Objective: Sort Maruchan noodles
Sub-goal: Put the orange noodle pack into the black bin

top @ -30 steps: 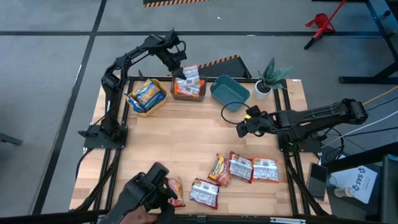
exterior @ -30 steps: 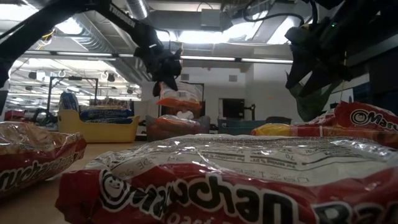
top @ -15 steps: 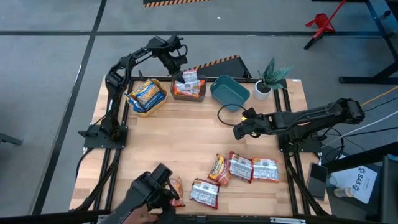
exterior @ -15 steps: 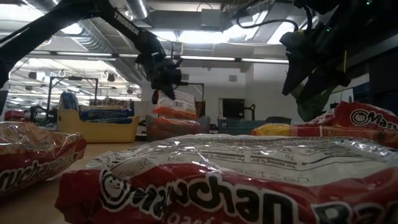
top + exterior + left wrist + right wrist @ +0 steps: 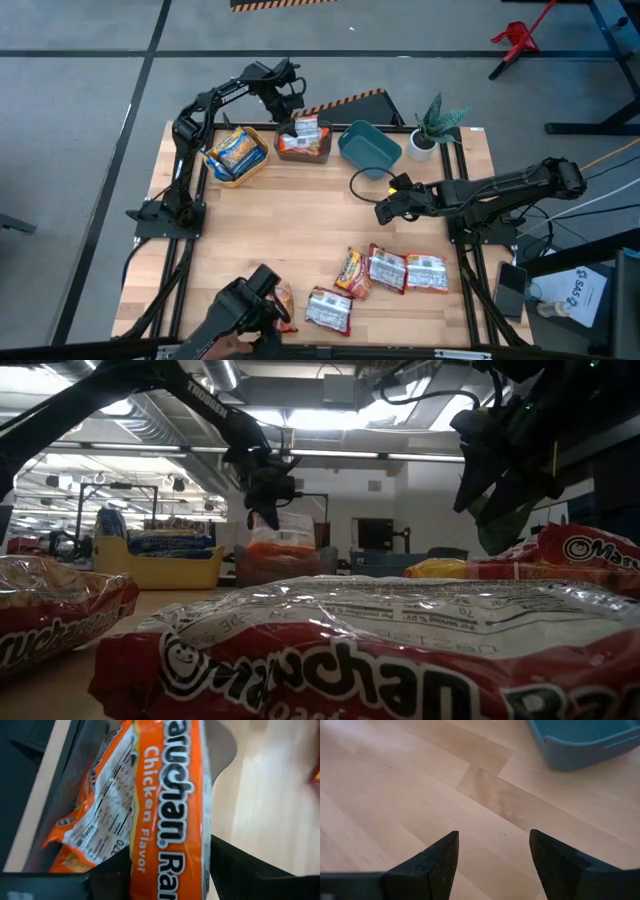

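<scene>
The left gripper (image 5: 291,100) hangs over the dark brown bin (image 5: 303,143), fingers part open around an orange packet (image 5: 167,815) that seems to be slipping free. To finish well, open fully and lift straight, so nothing drags out. The right gripper (image 5: 383,211), open and empty, hovers mid-table; red packets (image 5: 395,270) wait at the near edge.

Both arms extended, right jaws apart

Wooden table (image 5: 290,225) carries three bins (image 5: 369,148), plant (image 5: 432,128), noodle packets (image 5: 395,270).
</scene>
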